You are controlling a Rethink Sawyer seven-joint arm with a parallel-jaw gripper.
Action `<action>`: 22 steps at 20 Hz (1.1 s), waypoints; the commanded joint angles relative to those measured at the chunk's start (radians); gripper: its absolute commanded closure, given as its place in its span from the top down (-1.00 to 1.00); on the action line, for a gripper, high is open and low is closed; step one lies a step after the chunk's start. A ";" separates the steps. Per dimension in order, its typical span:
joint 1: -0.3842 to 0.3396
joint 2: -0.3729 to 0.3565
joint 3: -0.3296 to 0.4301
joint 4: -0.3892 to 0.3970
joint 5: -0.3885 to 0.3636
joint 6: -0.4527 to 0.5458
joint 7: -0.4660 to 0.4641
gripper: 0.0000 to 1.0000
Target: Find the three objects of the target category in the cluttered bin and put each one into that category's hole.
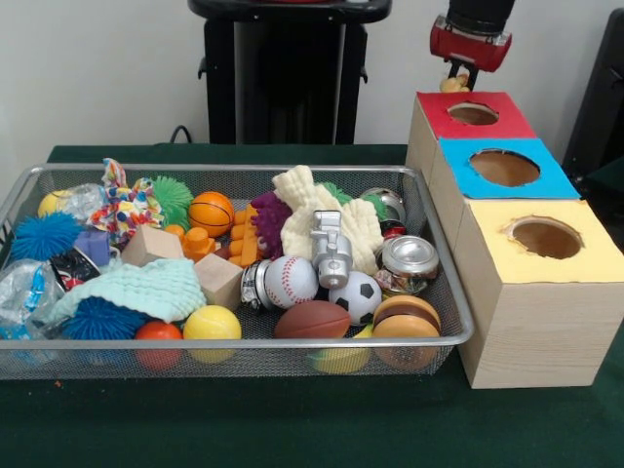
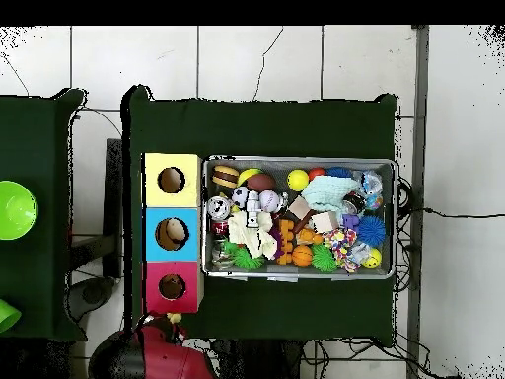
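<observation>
A wire bin (image 1: 234,343) holds mixed clutter: a basketball (image 1: 211,213), a baseball (image 1: 291,281), a soccer ball (image 1: 356,295), a football (image 1: 312,320), a yellow ball (image 1: 212,323), a toy burger (image 1: 406,317), a can (image 1: 409,258), wooden blocks, cloths and spiky balls. To its right stands a wooden box with a red hole (image 1: 473,113), a blue hole (image 1: 504,168) and a yellow hole (image 1: 546,237). My gripper (image 1: 458,83) hangs just behind the red hole, shut on a small yellowish object (image 1: 450,86). From overhead the gripper (image 2: 174,318) sits beside the red section (image 2: 172,286).
A dark green cloth covers the table. In the overhead view a green bowl (image 2: 14,209) rests on a separate surface to the left. The bin (image 2: 301,163) lies directly against the box's long side.
</observation>
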 commanded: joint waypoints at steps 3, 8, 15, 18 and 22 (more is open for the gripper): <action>-0.035 -0.029 -0.064 -0.274 -0.007 0.244 0.131 -1.00; -0.044 -0.090 -0.087 -0.318 -0.052 0.411 0.134 -1.00; -0.065 -0.112 -0.081 -0.354 -0.076 0.505 0.144 -1.00; -0.073 -0.112 -0.078 -0.361 -0.081 0.512 0.143 -1.00; -0.074 -0.102 -0.089 -0.385 -0.104 0.512 0.129 -1.00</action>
